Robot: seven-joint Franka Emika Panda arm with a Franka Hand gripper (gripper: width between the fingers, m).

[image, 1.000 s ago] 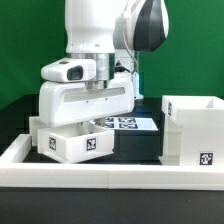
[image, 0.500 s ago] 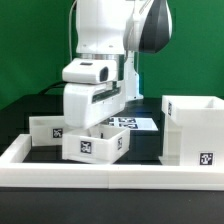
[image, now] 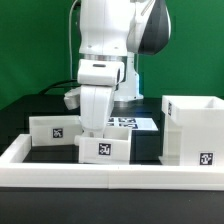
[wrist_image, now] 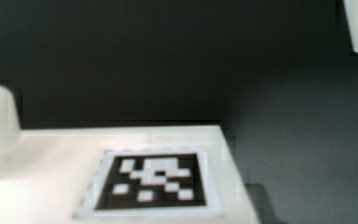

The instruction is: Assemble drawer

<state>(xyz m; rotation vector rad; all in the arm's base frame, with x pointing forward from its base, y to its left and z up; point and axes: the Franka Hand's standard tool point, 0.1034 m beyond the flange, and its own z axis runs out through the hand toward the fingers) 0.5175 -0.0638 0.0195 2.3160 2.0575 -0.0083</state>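
The hand hangs at the middle of the frame, reaching down into the near tray. It looks clenched on that tray's rear wall, though the fingertips are hidden behind the wall. The near tray sits low at centre, just behind the front rail, with its tagged face turned to the camera and its long axis running across the frame. The coming move turns on the shell, which stands well apart at the right of the frame. It is taller than the tray, and its open side seems to face up. The second tray rests on the dark worktop at centre left, just beside the hand. Both trays and the shell look empty where their insides show. The wrist view gives only a blurred tag on a white surface
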